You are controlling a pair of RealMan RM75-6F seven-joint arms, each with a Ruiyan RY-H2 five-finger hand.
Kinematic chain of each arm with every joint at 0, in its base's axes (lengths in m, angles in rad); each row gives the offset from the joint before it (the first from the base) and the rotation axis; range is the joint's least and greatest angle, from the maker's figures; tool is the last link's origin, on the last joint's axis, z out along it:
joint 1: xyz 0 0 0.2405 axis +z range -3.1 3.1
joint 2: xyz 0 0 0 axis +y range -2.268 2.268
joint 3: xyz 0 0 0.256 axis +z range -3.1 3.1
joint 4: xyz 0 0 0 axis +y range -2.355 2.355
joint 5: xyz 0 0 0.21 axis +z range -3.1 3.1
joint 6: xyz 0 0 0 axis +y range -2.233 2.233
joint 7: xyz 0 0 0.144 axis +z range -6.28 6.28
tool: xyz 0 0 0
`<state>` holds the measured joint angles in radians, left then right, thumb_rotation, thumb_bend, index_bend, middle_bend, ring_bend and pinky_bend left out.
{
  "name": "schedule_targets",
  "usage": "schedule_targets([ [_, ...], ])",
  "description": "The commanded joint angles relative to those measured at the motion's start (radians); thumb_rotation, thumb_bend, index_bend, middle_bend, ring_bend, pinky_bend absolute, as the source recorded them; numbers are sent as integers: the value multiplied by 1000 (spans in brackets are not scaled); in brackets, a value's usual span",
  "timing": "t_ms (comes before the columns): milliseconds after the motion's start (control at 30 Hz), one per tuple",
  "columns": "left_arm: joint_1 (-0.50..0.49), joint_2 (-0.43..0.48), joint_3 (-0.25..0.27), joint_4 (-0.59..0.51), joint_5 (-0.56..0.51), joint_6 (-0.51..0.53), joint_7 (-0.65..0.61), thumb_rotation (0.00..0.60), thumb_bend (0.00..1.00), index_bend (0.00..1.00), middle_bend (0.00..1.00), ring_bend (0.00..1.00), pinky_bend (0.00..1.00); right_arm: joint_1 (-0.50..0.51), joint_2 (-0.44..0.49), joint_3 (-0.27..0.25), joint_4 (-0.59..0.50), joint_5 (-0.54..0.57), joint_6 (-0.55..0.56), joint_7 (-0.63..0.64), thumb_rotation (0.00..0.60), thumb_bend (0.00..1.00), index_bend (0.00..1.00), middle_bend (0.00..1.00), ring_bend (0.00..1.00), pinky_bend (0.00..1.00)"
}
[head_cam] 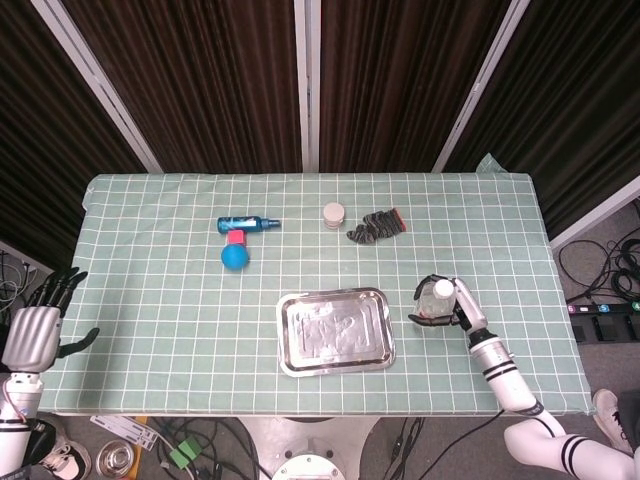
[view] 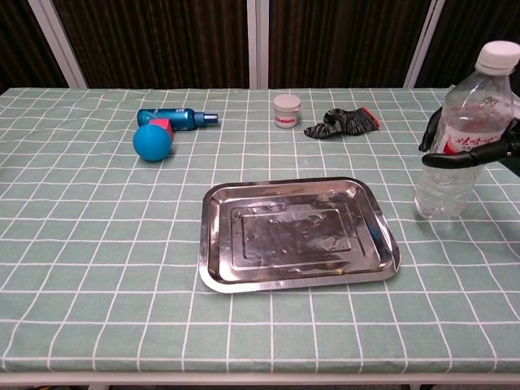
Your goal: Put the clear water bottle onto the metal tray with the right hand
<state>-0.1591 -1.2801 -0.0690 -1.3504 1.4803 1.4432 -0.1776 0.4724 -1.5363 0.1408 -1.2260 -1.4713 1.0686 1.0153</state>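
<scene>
The clear water bottle (view: 461, 138) with a white cap and red label stands upright to the right of the metal tray (view: 297, 232). My right hand (view: 475, 150) grips it around the label, dark fingers wrapped on its front. In the head view the bottle (head_cam: 437, 303) shows from above with the right hand (head_cam: 459, 310) clasped round it, just right of the tray (head_cam: 335, 330). Whether its base still touches the cloth I cannot tell. My left hand (head_cam: 35, 328) hangs open off the table's left edge, holding nothing.
A blue ball (view: 153, 141) and a teal spray bottle (view: 175, 119) lie at the back left. A small white jar (view: 286, 110) and a dark glove (view: 342, 122) sit behind the tray. The green checked cloth (view: 97, 244) covers the table.
</scene>
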Motion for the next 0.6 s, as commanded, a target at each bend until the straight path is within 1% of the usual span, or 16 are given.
schedule_targets([
  [33, -2, 1, 1, -3, 1, -4, 5, 600, 234, 162, 180, 87, 190, 27, 56, 57, -107, -5, 38, -30, 600, 27, 710, 573, 364, 401],
  [100, -6, 0, 2, -7, 2, -9, 9, 600, 234, 162, 180, 87, 190, 47, 95, 101, -188, -11, 65, -60, 600, 27, 710, 573, 364, 401],
  [200, -10, -4, 1, -13, 3, -12, 15, 600, 234, 163, 180, 87, 191, 54, 145, 150, -296, -6, 107, -106, 600, 27, 710, 573, 364, 402],
  [267, -11, -6, 0, -15, 1, -14, 16, 600, 234, 162, 180, 87, 191, 42, 165, 155, -326, 12, 118, -126, 600, 28, 710, 573, 364, 404],
  [367, -10, -10, 1, -13, -2, -15, 17, 600, 234, 163, 180, 87, 190, 15, 150, 118, -272, 85, 78, -147, 600, 29, 710, 573, 370, 410],
  [433, -9, -11, 2, -10, -3, -17, 15, 600, 234, 163, 180, 87, 190, 9, 107, 79, -164, 169, -17, -142, 600, 29, 709, 573, 379, 417],
  [500, -8, -11, 4, -9, -2, -15, 15, 600, 233, 163, 180, 87, 190, 15, 52, 55, -54, 239, -123, -128, 600, 35, 710, 571, 379, 419],
  [533, -7, -10, 4, -8, -2, -14, 15, 600, 234, 162, 180, 87, 191, 18, 38, 54, -31, 246, -146, -115, 600, 41, 711, 570, 378, 419],
  [567, -7, -10, 4, -8, -2, -13, 16, 600, 234, 162, 180, 87, 191, 22, 29, 57, -22, 234, -144, -107, 600, 46, 712, 570, 378, 419],
  [600, -6, -9, 4, -9, -2, -12, 17, 600, 234, 162, 180, 87, 190, 28, 29, 67, -34, 197, -114, -98, 600, 49, 713, 569, 377, 420],
])
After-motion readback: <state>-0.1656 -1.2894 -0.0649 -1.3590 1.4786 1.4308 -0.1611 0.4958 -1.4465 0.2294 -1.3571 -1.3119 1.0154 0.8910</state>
